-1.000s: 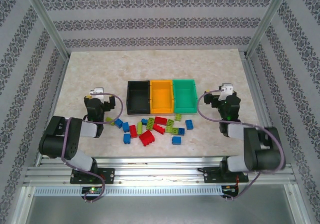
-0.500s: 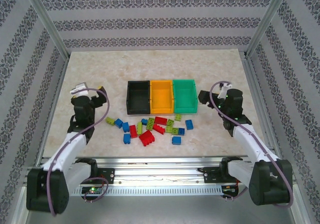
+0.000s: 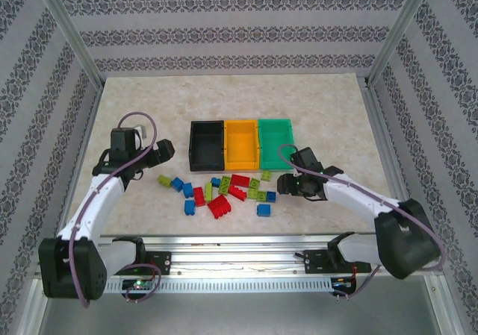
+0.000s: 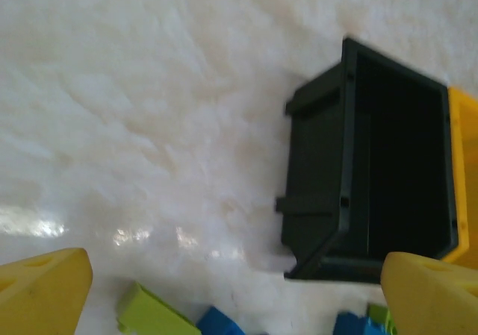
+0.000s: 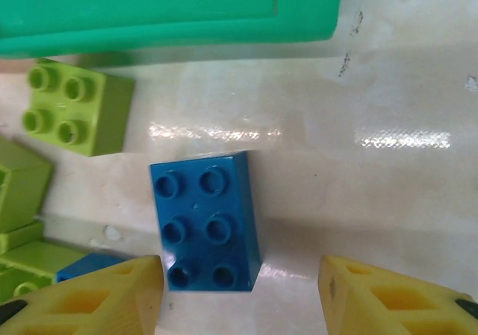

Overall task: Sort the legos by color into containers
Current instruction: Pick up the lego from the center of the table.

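Obs: right gripper (image 5: pixel 239 299) is partly open and holds nothing, low over the table (image 3: pixel 134 104). A blue six-stud lego (image 5: pixel 205 219) lies studs-up with its near end between the yellow fingers (image 5: pixel 97 294), just in front of the green bin (image 5: pixel 164 14). Left gripper (image 4: pixel 239 294) is wide open and empty, near the black bin (image 4: pixel 321 178). The other legos (image 3: pixel 224 189) lie loose on the table before the row of bins, with the orange bin (image 3: pixel 241 165) in the middle.

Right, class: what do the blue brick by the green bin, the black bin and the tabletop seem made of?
Blue brick: probably moulded plastic, slightly glossy, with crisp round studs. Black bin: rigid plastic, dull sheen, moulded ribs. Tabletop: marble-patterned, glossy with light reflections; stone or laminate, unclear.
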You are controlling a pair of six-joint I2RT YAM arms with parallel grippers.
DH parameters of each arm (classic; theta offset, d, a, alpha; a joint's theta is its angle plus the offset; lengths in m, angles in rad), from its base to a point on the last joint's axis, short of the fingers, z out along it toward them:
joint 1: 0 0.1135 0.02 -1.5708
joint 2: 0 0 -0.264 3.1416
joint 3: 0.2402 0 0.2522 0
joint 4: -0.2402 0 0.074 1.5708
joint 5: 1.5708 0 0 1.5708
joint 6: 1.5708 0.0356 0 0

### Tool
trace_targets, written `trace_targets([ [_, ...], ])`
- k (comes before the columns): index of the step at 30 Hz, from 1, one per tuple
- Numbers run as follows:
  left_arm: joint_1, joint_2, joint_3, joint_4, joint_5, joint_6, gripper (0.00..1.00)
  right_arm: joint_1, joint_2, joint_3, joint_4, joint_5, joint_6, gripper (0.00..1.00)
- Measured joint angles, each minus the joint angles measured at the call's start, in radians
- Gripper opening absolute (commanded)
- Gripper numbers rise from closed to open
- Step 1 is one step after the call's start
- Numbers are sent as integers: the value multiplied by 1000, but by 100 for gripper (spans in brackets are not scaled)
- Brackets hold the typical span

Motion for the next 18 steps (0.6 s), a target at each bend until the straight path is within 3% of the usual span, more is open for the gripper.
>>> trace_targets([
  [4,0,75,50,-73,57,23,99,25,95,59,13,4,0,55],
  [10,0,60,50,-140,66,33,99,71,196,134,51,11,-6,47],
  [14,0,16,51,-181,48,52,99,77,208,139,71,11,-3,58],
  [18,0,9,65,-242,16,84,99,95,207,139,72,11,-6,60],
])
